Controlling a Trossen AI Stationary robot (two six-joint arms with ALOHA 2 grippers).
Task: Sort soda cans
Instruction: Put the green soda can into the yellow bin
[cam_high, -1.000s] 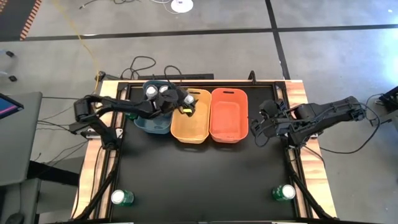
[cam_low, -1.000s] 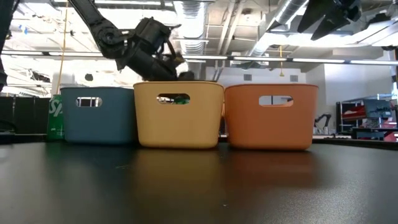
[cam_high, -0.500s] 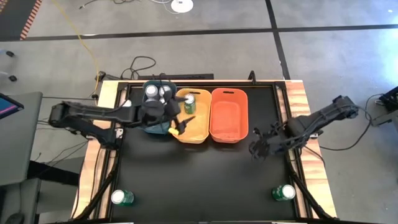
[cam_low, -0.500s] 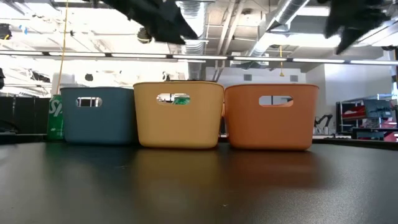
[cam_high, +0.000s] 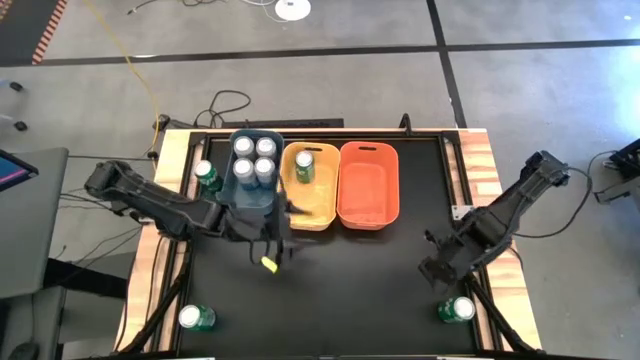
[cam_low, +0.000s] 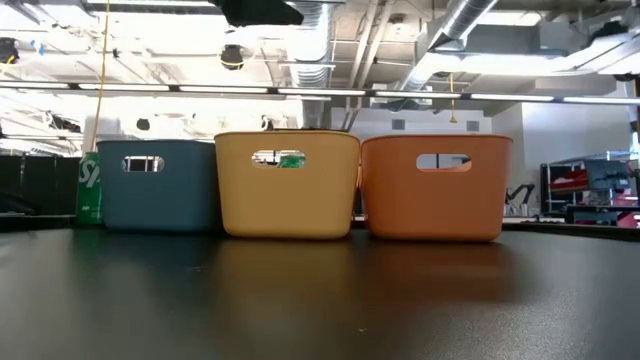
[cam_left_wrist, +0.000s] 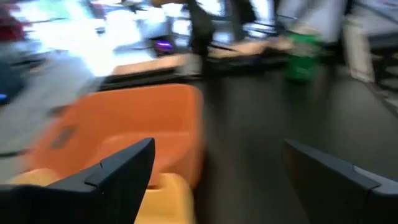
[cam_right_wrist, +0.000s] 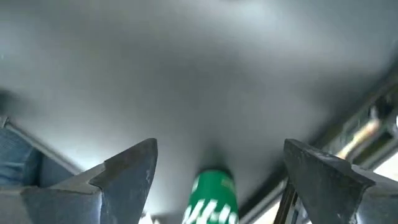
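Several silver-topped soda cans (cam_high: 254, 158) stand in the blue bin (cam_high: 253, 203). One green can (cam_high: 304, 162) stands in the yellow bin (cam_high: 317, 214) and shows through its handle slot in the low view (cam_low: 291, 160). Green cans stand on the table left of the blue bin (cam_high: 207, 176), at the near left (cam_high: 195, 318) and at the near right (cam_high: 457, 309). My left gripper (cam_high: 278, 243) is open and empty, just nearer than the blue and yellow bins. My right gripper (cam_high: 436, 268) is open and empty, above the table a little farther than the near right can (cam_right_wrist: 211, 198).
The orange bin (cam_high: 367, 214) stands right of the yellow one, with nothing showing in it. The three bins stand in a row at the table's far side (cam_low: 288, 200). The black tabletop (cam_high: 350, 290) between the bins and the near cans is bare.
My left gripper has drawn back from over the yellow bin toward the near edge, leaving the green can standing in that bin. My right gripper has gone from beside the orange bin toward the near edge, toward the near right green can.
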